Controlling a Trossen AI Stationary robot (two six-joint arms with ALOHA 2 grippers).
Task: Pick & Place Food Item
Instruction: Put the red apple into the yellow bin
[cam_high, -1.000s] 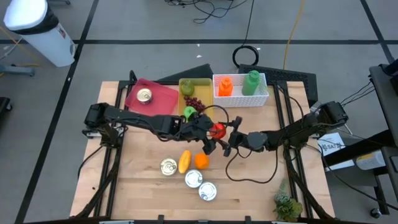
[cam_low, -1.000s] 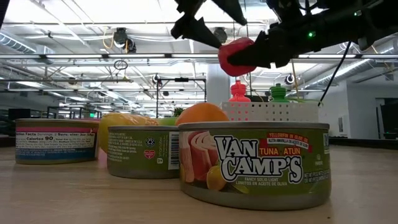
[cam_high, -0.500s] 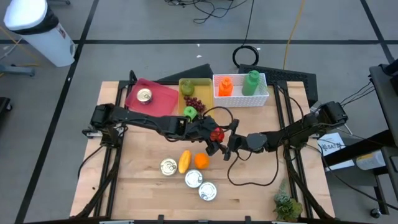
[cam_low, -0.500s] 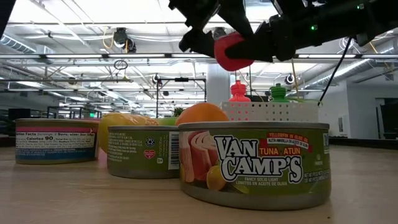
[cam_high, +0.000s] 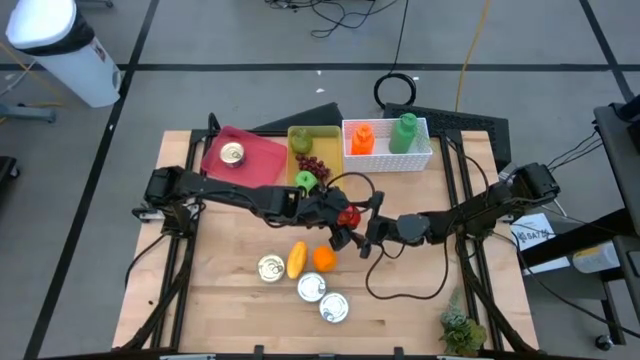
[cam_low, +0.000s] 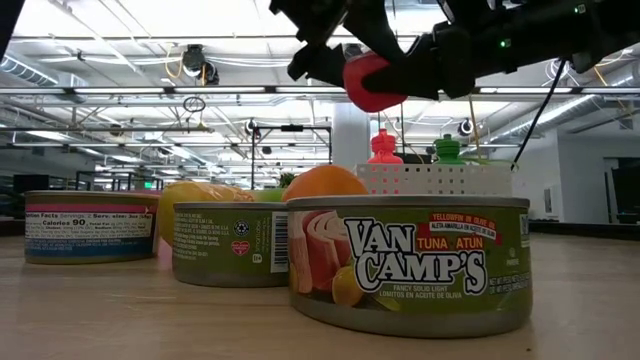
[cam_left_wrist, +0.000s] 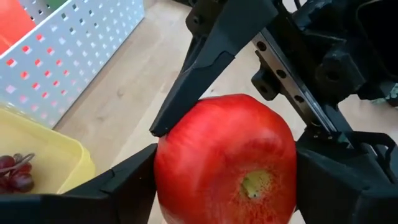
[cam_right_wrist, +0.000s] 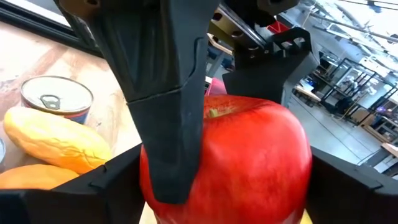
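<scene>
Nearest the low camera, a Van Camp's tuna can is sitting upright on the wooden surface, with a second can behind it and a third can further to one side. From above these are showing as three cans in a loose row near the front edge, with a mango and an orange lying just beside them.

Above those, mid-surface, both claws are meeting on one red apple, which is hanging in the air clear of the surface. The left claw is reaching in from the left and its fingers are pressing on both sides of the apple in the left wrist view. The right claw is coming from the right, its fingers spread wide around the same apple, also touching it in the right wrist view. Whether only one is actually carrying the weight, cannot tell.

Further back, a yellow tray is holding grapes and green fruit. Beside it a red tray is holding a can, and a white perforated basket is holding an orange bottle and a green bottle.
</scene>
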